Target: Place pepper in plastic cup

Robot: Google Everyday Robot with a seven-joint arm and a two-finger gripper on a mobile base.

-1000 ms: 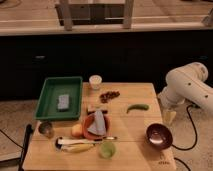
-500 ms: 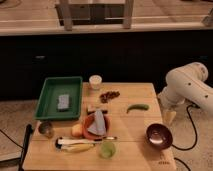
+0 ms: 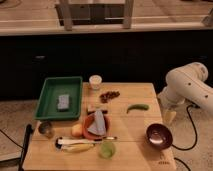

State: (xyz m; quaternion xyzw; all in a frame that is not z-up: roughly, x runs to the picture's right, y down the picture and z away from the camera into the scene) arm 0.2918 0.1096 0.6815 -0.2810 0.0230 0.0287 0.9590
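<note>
pepper unmoved on table — end effector beside right edge, grip state unclear.

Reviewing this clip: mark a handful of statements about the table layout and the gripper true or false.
1. The pepper lies on the wooden table, outside every cup. True.
2. The gripper is on the pepper. False: it hangs beyond the table's right edge, apart from the pepper.
3. The green tray holds a grey block. True.
4. The banana lies in the tray. False: it lies near the table's front edge, left of the green cup.
5. The dark bowl stands at the table's left end. False: it stands near the front right corner.
</note>
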